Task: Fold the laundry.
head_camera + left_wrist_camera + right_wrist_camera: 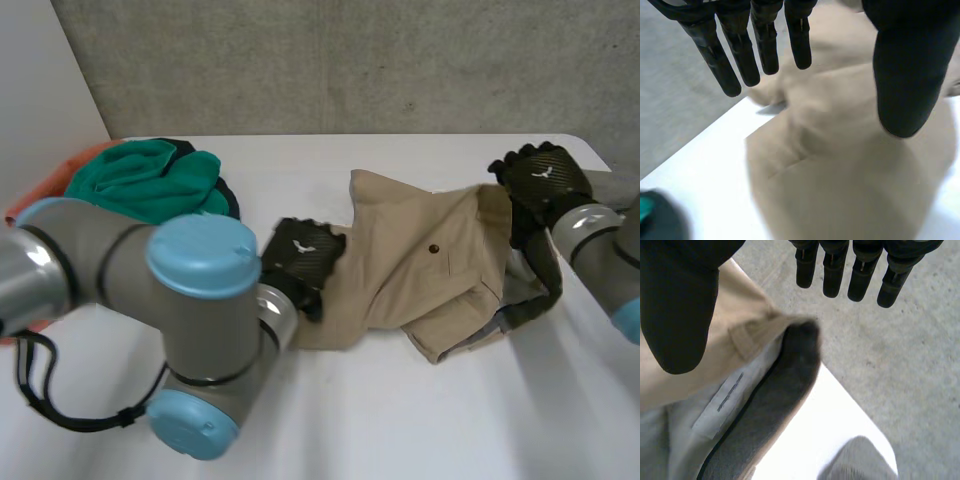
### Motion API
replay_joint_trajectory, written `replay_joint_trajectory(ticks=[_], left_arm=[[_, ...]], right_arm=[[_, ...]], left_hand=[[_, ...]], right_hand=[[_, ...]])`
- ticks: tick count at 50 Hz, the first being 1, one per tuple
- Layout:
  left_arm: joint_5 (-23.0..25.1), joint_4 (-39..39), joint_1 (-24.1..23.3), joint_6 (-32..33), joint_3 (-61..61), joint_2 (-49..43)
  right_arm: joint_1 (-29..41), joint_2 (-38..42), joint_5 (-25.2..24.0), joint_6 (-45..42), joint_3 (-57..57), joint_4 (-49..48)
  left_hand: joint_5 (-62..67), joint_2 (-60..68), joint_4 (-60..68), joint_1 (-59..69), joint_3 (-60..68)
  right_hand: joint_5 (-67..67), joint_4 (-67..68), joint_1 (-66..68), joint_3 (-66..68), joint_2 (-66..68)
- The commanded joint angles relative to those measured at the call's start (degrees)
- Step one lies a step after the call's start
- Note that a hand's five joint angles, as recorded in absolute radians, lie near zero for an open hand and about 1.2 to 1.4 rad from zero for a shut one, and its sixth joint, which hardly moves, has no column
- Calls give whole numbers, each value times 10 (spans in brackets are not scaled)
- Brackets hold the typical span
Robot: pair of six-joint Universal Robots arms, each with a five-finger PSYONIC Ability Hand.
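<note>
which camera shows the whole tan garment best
The head view: the tan garment lies whole on the table between the left robot hand and right robot hand. The left wrist view gives a close fold; the right wrist view, its waistband and grey lining.

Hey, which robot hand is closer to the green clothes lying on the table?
Left. The left robot hand is over the end of the khaki garment nearest the green clothes; the right robot hand is at its opposite end.
</note>
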Motion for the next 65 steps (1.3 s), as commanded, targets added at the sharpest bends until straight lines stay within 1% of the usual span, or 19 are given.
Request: replay_joint_trajectory(ticks=[1,7,14,17,20,24,31,33,35,36,38,41,44,46,51,53,58,59,65], left_arm=[[-2,-3,54,-1,-96,98],[30,2,59,0,-151,119],[65,6,58,2,-156,81],[67,20,62,2,-147,52],[67,46,62,3,-138,35],[67,77,61,11,-124,9],[68,78,61,45,-85,-37],[68,75,61,62,-78,-50],[68,76,62,74,-75,-58],[67,76,62,76,-73,-61],[63,79,63,81,-72,-63],[63,91,64,80,-69,-58],[61,101,65,83,-65,-58],[58,100,66,82,-60,-60],[55,97,74,83,-58,-56],[41,95,76,82,-57,-23],[27,104,74,77,-50,119],[26,108,71,76,-38,159],[23,115,72,76,19,276]], right_arm=[[-23,-147,-1,80,69,145],[-22,-209,-8,142,108,216],[-16,-213,-30,167,181,212],[-11,-175,-36,178,192,169],[-7,-119,-26,185,192,111],[-7,-79,-15,189,187,50],[14,-26,-10,200,172,-5],[22,-14,-9,200,163,-30],[25,-9,-10,200,160,-42],[27,-1,-10,199,156,-49],[30,7,-11,197,151,-51],[44,17,-11,194,135,-48],[51,21,-8,194,127,-48],[51,19,-7,193,122,-48],[51,0,-9,188,96,-20],[51,-29,-9,177,83,1],[48,-171,-18,100,24,94],[48,-189,-18,94,13,103],[46,-280,-12,85,-90,152]], left_hand=[[-4,-12,-5,-6,-15],[-4,-12,-5,-6,-15],[-1,-8,-2,-2,-12],[6,-2,5,4,-5],[7,0,6,6,-3],[11,3,10,9,0],[16,8,15,15,5],[27,20,26,26,17],[79,72,78,78,69],[121,114,120,120,111],[308,300,307,307,297],[476,469,475,475,465],[563,556,562,562,553],[564,557,563,563,553],[564,557,563,563,553],[564,557,563,563,553],[564,557,563,563,553],[564,557,563,563,553],[564,557,563,563,553]], right_hand=[[11,-4,-12,-4,-9],[13,-2,-10,-2,-7],[29,15,7,15,10],[48,33,25,33,28],[81,67,59,67,62],[85,70,62,70,65],[245,230,222,230,225],[333,319,311,319,314],[451,436,428,437,431],[548,533,525,534,529],[640,625,617,625,620],[648,633,625,633,628],[648,633,625,633,628],[648,633,625,633,628],[648,633,625,633,628],[648,633,625,633,628],[648,633,625,633,628],[648,633,625,633,628],[648,633,625,633,628]])
